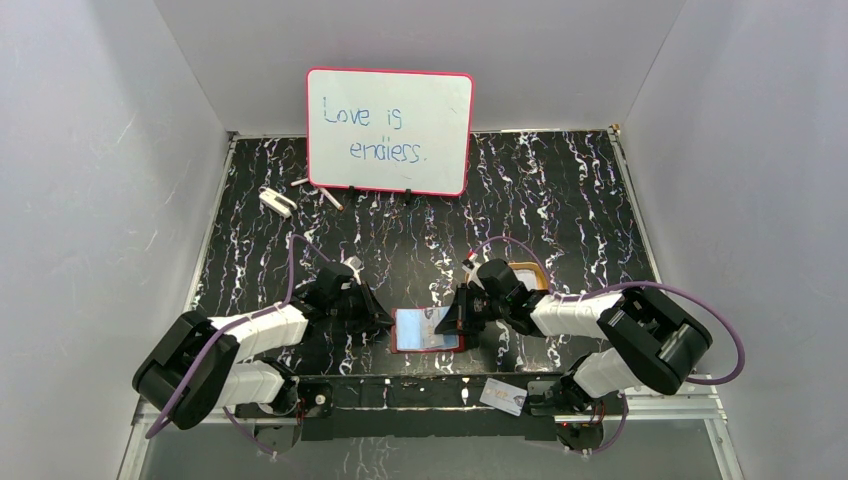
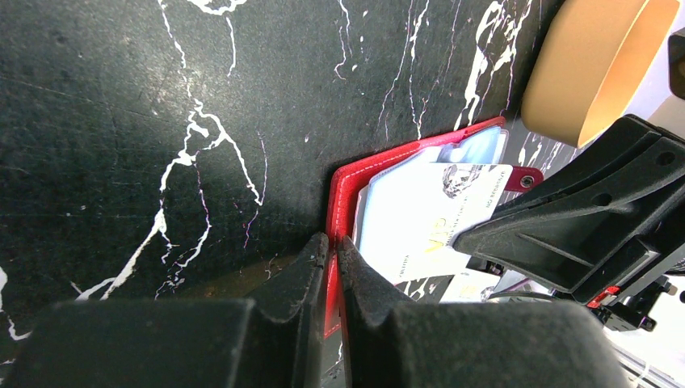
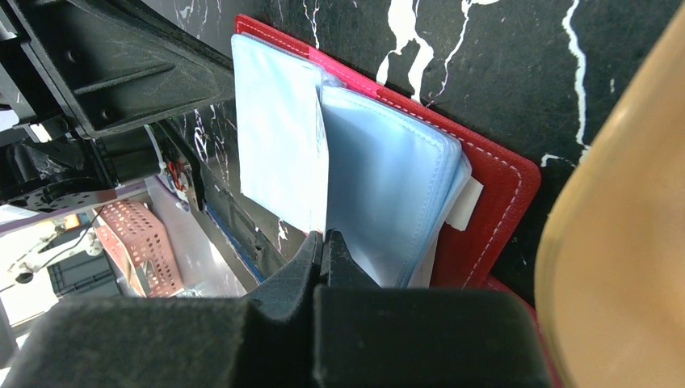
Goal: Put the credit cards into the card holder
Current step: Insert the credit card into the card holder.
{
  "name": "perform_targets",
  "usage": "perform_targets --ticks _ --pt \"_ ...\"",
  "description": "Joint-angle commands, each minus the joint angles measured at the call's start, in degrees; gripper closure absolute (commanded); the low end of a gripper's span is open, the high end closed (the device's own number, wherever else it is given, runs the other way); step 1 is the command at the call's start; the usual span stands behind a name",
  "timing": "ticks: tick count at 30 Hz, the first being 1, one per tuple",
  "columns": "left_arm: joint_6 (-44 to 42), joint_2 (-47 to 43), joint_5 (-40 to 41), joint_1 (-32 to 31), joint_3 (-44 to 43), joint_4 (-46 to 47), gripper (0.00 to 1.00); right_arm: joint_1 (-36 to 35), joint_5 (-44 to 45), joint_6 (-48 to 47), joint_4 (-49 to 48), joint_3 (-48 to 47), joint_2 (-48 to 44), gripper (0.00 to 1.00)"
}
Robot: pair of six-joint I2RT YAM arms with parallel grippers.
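The card holder (image 1: 425, 330), a red bifold wallet, lies open on the black marble table between my two grippers. My left gripper (image 1: 385, 325) is shut on the wallet's red cover edge (image 2: 333, 206), pinching it at its left side (image 2: 334, 242). My right gripper (image 1: 456, 322) is shut on the edge of a pale credit card (image 3: 275, 145) and holds it over the grey-blue pockets (image 3: 392, 182). The card's white printed face (image 2: 428, 222) shows in the left wrist view. A second credit card (image 1: 503, 397) lies on the front rail by the right arm's base.
An orange-rimmed tray (image 1: 528, 275) sits just behind the right gripper, close to the wallet (image 3: 622, 242). A pink-framed whiteboard (image 1: 390, 130) stands at the back. Small white items (image 1: 277, 200) lie at the back left. Grey walls enclose the table.
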State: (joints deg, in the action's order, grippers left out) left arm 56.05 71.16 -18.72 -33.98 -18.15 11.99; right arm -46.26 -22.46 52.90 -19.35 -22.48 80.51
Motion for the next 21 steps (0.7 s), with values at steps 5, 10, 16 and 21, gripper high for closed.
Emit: perform_targets --ticks 5,10,16,21 --pt "-0.69 -0.27 0.26 -0.56 -0.04 -2.36 0.92 -0.27 -0.77 0.41 -0.77 0.07 2.04 1.0" --pt "-0.51 -0.05 -0.13 -0.56 0.05 -1.97 0.92 -0.36 -3.55 3.62 -7.88 0.64 5.62 1.0" --pt "-0.59 -0.57 -0.04 -0.56 0.39 -2.14 0.92 -0.59 -3.88 4.33 -9.74 0.33 6.78 1.0" --pt "-0.51 -0.33 -0.04 -0.56 0.4 -2.14 0.92 -0.62 -3.22 4.33 -9.59 0.86 6.21 1.0"
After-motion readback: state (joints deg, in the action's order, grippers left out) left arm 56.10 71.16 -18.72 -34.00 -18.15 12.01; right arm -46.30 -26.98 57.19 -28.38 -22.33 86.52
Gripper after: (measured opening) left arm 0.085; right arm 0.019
